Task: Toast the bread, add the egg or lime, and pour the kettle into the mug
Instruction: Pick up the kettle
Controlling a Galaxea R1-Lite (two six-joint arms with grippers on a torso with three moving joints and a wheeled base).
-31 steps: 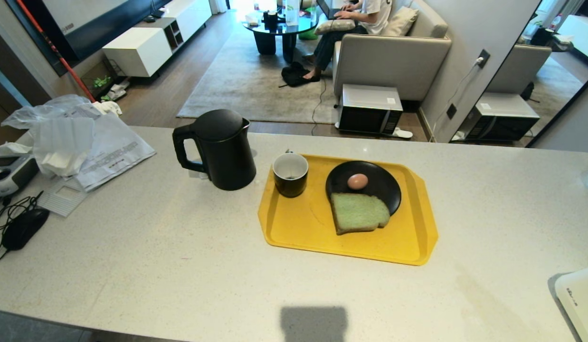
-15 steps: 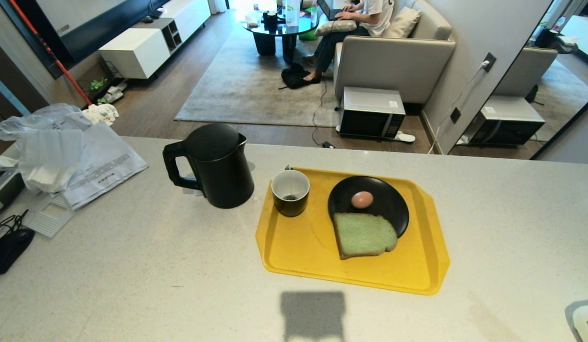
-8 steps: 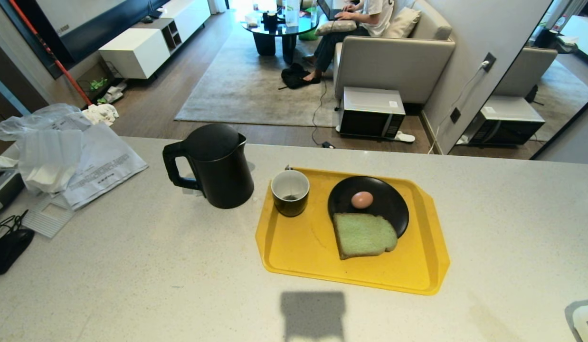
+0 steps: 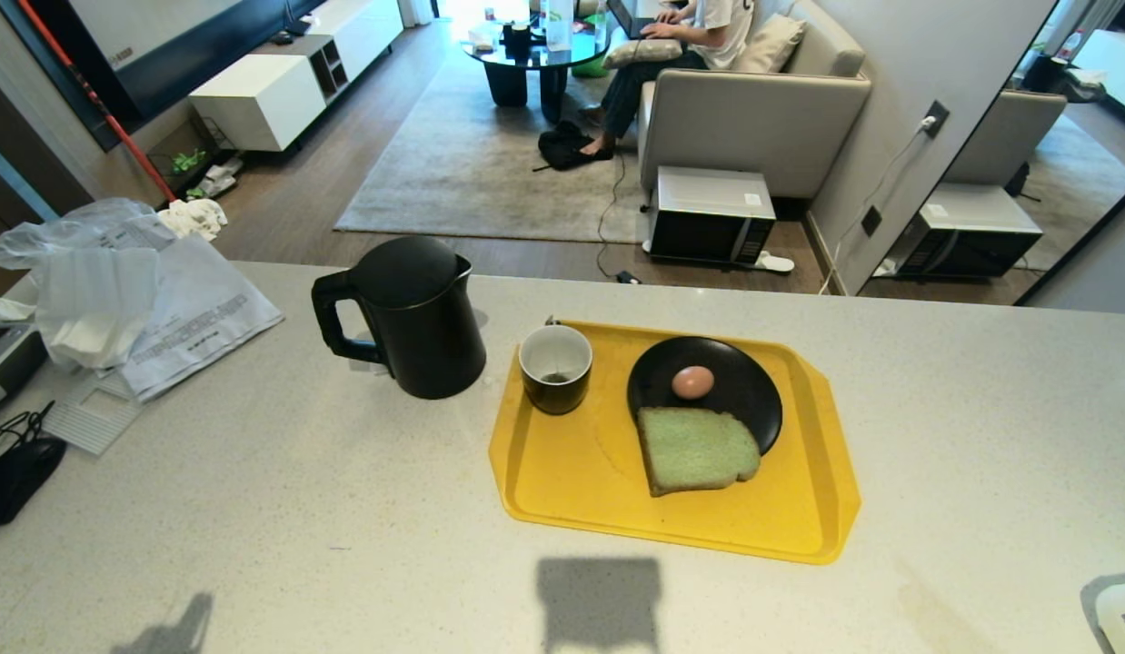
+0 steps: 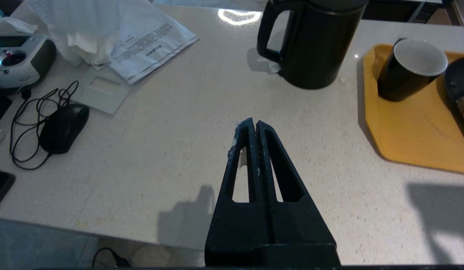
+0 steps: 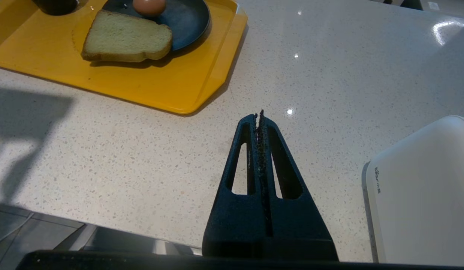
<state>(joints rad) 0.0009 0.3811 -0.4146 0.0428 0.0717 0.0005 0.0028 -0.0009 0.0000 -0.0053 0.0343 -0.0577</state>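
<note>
Left tool (image 5: 256,123) pressed together, empty, hovering over bare worktop (image 4: 253,509) near the kettle (image 4: 417,318). Right tool (image 6: 259,116) likewise closed, empty, beside the yellow tray (image 4: 562,490). On the tray: mug (image 4: 555,368) just right of the kettle, black plate (image 4: 744,391) carrying a brown egg (image 4: 692,382), bread (image 4: 697,450) resting half on the plate's near edge.

Left claw (image 5: 256,123) and right claw (image 6: 259,117) both closed, empty.
</note>
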